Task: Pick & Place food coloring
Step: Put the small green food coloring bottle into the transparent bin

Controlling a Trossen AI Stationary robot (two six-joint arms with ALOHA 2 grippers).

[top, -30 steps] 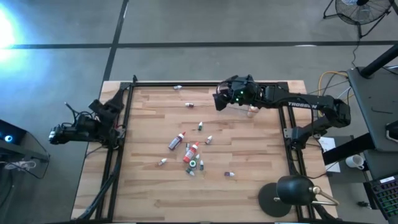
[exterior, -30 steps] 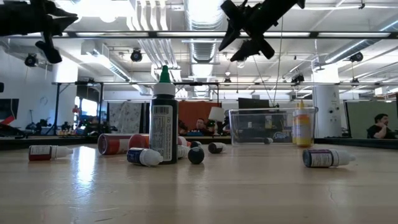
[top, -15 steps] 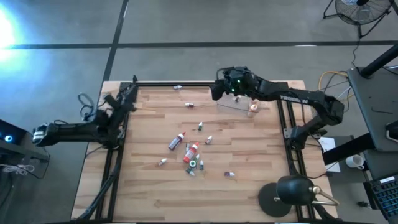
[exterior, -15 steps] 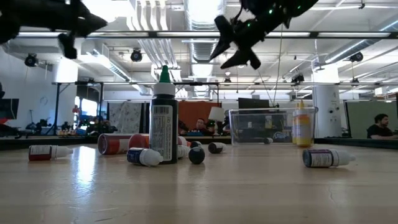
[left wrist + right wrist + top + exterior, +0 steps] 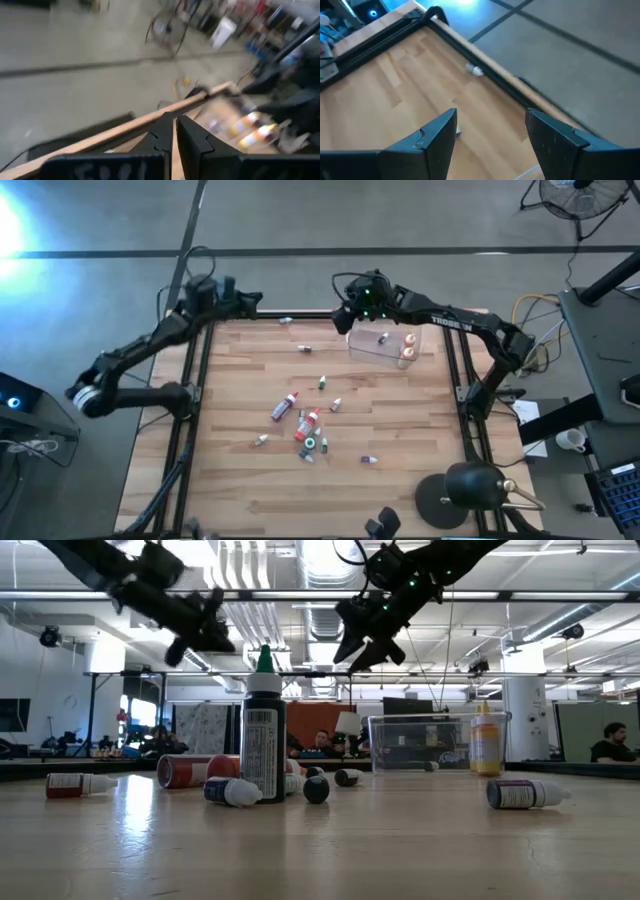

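The food coloring bottles (image 5: 303, 423) lie scattered on the middle of the wooden table; a dark one with a green cap (image 5: 263, 730) stands upright among them. One small white bottle (image 5: 475, 70) lies by the far rail. Two orange bottles (image 5: 408, 346) stand in the clear box (image 5: 385, 345). My right gripper (image 5: 345, 308) hangs open in the air by the far edge, just left of the box, with nothing between its fingers (image 5: 437, 132). My left gripper (image 5: 252, 300) is shut and empty, high over the far left corner, and points toward the box (image 5: 235, 120).
Black rails (image 5: 200, 370) run along the table's left, right and far sides. A black desk lamp (image 5: 470, 488) stands at the near right corner. A purple-labelled bottle (image 5: 520, 794) lies apart at the near right. Bare wood lies along the near edge.
My left arm has swung quickly from outside the table's left edge up to the far left corner, sinking and rolling, and has stayed shut. My right gripper has moved off the box's left end toward the far edge and a little left, sinking slightly, and has stayed open.
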